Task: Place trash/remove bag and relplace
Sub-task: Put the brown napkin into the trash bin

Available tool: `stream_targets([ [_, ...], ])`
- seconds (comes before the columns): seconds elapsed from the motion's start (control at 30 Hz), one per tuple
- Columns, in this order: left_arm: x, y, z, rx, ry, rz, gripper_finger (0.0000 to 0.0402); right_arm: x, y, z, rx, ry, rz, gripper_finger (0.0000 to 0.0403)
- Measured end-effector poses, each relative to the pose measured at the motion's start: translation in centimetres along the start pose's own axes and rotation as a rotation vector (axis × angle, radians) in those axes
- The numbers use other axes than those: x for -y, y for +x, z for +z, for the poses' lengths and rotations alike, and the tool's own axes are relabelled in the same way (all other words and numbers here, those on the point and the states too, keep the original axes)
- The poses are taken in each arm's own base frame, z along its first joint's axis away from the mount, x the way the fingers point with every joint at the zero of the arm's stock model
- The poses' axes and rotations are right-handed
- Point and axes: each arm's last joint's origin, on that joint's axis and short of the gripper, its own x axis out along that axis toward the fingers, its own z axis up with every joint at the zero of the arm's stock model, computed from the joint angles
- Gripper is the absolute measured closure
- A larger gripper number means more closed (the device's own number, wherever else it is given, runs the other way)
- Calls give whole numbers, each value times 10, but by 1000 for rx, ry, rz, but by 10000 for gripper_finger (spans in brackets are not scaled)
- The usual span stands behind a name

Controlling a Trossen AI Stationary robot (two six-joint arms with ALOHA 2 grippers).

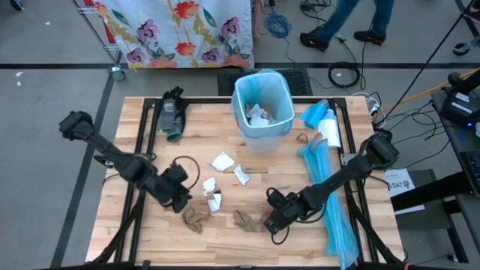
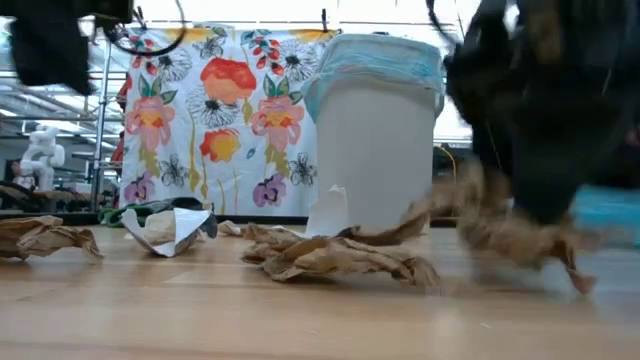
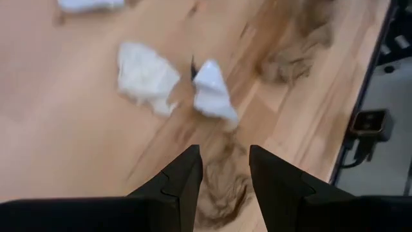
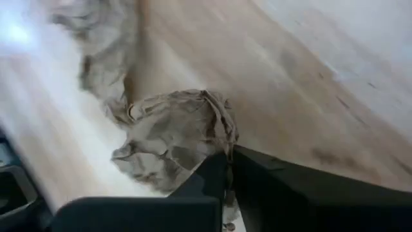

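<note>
— Wooden slatted table (image 1: 150, 112) under me, white bin with a light-blue liner (image 1: 262, 105) at its far middle. Where's the left gripper (image 1: 182, 199)?

— Near-left of the bin, fingers (image 3: 183, 183) spread above a crumpled brown paper scrap (image 1: 196, 218); white tissue scraps (image 1: 223, 161) lie between it and the bin.

— And the right gripper (image 1: 274, 220)?

— Near side of the bin, I've got it pinching another crumpled brown paper wad (image 4: 174, 138).
</note>
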Motion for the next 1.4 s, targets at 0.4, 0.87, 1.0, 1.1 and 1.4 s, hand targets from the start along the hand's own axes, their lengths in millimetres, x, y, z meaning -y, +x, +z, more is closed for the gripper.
stream_targets([
  [0.4, -7, 17, -48, 42, -69, -66, 268, -63, -150, 34, 133, -126, -199, 402],
  [0.87, -32, 28, -71, 5, -128, 25, 268, -72, -280, 98, 653, -240, -220, 403],
  [1.0, -39, 28, -73, -44, -154, 96, 268, -60, -292, 128, 728, -221, -296, 403],
  [1.1, -45, 27, -75, -90, -179, 154, 268, -46, -294, 153, 745, -166, -357, 402],
  [1.4, -47, 27, -76, -111, -230, 178, 268, 9, -302, 228, 705, -75, -499, 395],
])
